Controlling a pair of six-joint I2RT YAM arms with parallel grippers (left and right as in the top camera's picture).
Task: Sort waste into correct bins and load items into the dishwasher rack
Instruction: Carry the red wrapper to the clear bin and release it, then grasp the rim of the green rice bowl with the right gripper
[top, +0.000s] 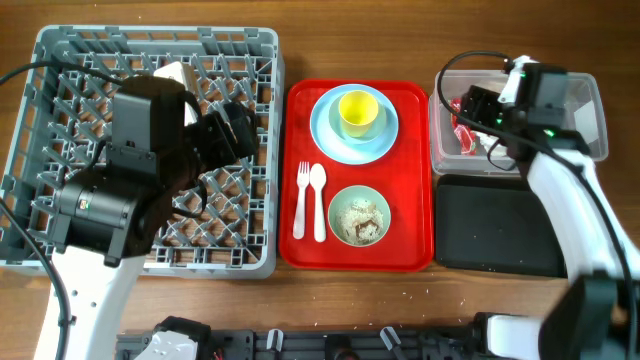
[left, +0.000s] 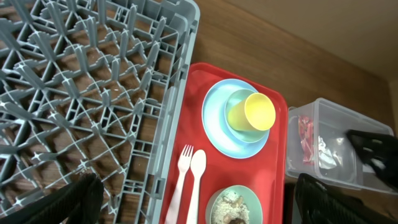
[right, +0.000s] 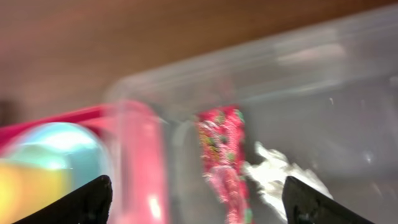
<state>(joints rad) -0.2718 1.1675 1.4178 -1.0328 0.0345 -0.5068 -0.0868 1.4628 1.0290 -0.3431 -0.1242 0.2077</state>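
Inside the clear tub (top: 590, 130), the red-and-white wrapper (right: 221, 149) and white tissue (right: 280, 177) lie side by side below the right gripper (right: 198, 194), fingers spread and empty. Left gripper (top: 235, 130), likewise spread, hovers over the dishwasher rack (top: 60, 60); plate (top: 325, 130), yellow cup (top: 358, 112), fork (top: 301, 200) and spoon (top: 319, 200) sit on the red tray (top: 300, 245)

— How is the scene lit?
— Bright, even light is seen throughout; only soft shadows are cast on the worktop (top: 300, 40) around the red tray (top: 405, 245).
— And the sharpness?
— The overhead and left wrist views are kept crisp. The right wrist view is smeared by motion blur; the clear tub (right: 311, 93) right of the tray is streaked.
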